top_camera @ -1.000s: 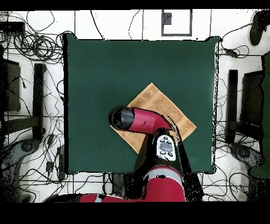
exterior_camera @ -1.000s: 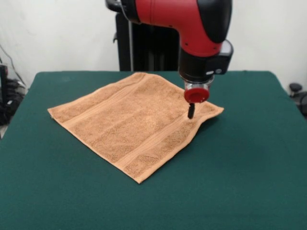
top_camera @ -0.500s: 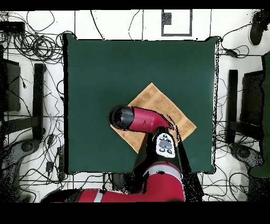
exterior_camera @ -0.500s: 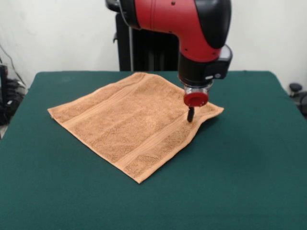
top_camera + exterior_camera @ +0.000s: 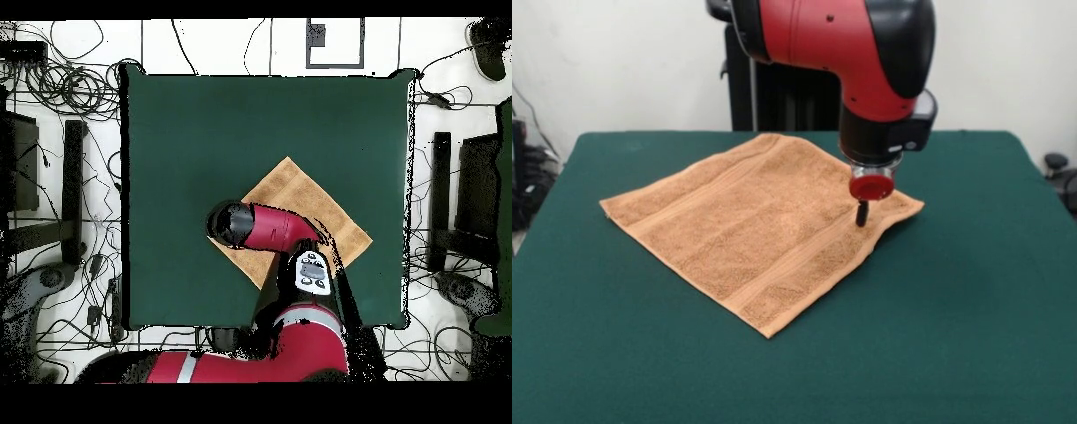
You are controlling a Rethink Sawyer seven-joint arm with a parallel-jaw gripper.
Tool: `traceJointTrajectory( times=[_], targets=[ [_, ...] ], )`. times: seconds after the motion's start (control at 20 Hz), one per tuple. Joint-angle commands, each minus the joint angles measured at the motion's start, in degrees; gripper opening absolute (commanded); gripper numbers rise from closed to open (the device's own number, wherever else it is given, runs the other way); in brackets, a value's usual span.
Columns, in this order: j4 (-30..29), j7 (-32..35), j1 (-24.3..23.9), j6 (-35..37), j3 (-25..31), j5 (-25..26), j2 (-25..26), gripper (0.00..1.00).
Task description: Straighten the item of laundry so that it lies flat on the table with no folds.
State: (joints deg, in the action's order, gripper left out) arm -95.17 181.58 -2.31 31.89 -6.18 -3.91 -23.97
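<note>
Lying spread across the large rectangular table with its dark green felt-like top (image 5: 971,291), the small square orange-tan terry-cloth towel (image 5: 750,221) sits turned like a diamond. In the front view one corner points toward 6 o'clock, one toward 9 o'clock, one toward 12 o'clock near the table's far edge, and one toward 3 o'clock. Woven bands run parallel to two opposite hems. Most of the cloth looks flat, though the edge beside the 3 o'clock corner is slightly rumpled and lifted.

The red and black arm (image 5: 847,40) comes down from 12 o'clock, and its gripper (image 5: 862,215) hangs just inside that 3 o'clock corner, its dark tip at or barely above the pile; contact cannot be told for sure. Only a single narrow dark tip shows under the red collar, though the jaws are wide open, and nothing of the towel is seen pinched or raised between them.

From overhead, the towel (image 5: 300,195) lies in the table's (image 5: 200,140) half toward 6 o'clock, a little toward 3 o'clock of centre, with one corner close to the edge toward 6 o'clock. The arm (image 5: 270,228) reaches in from 6 o'clock and covers the towel's part toward 7 o'clock, hiding the gripper itself in this view.
</note>
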Motion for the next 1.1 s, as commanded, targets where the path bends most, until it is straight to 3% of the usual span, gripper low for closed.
traceJointTrajectory(
  times=[0.05, 0.3, 1.1],
  targets=[
    [1.6, 2.4, 1.3, 2.4, 3.5, -2.2, 1.2, 1.0],
    [1.8, 2.8, 1.5, 1.8, 4.0, -2.7, 1.6, 1.0],
    [4.5, 3.7, 1.4, -9.4, 5.5, -2.8, 10.6, 1.0]
  ],
)
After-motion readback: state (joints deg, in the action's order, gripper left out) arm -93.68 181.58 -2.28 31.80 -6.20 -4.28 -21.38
